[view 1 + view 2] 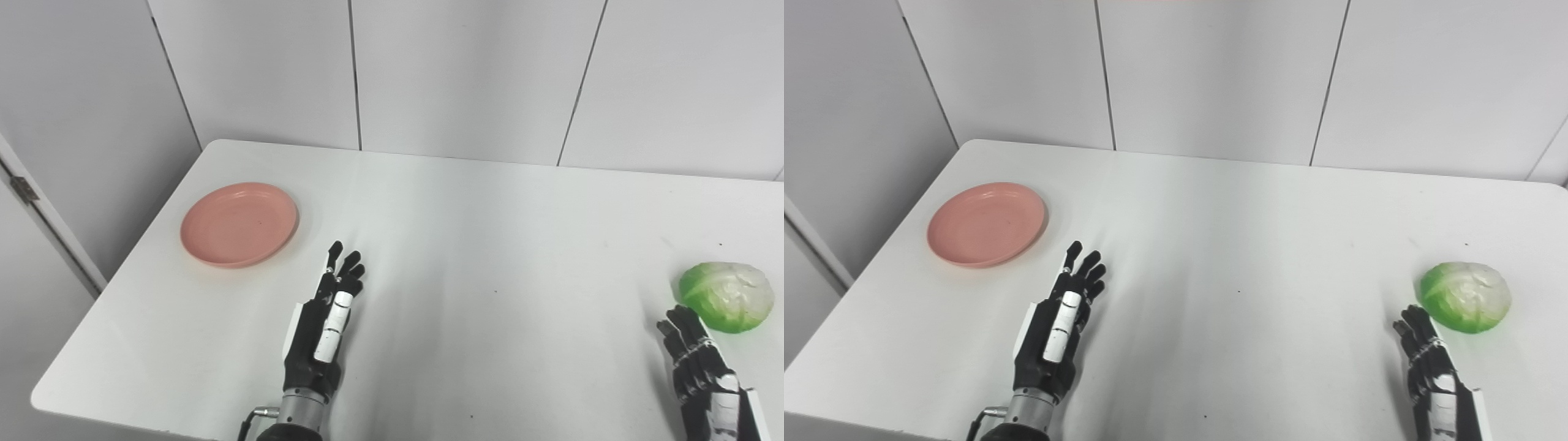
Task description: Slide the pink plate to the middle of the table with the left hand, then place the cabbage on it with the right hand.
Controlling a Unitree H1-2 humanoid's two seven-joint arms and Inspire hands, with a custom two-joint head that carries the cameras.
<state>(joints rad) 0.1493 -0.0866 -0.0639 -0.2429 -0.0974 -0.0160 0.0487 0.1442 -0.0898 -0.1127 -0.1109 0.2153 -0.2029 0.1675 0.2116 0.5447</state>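
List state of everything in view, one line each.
pink plate: upright, empty, near the table's left edge, untouched.
cabbage: resting on the table at far right, not held.
left robot hand: open, right of the plate, apart from it.
right robot hand: open, just short of the cabbage.
table: white.

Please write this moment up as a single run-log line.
phase: start | pink plate: far left, untouched | left hand: open, near plate | cabbage: right, on table | right hand: open beside cabbage

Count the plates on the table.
1. The pink plate sits near the table's far-left edge, ahead of the open left hand. Nothing could hide another.
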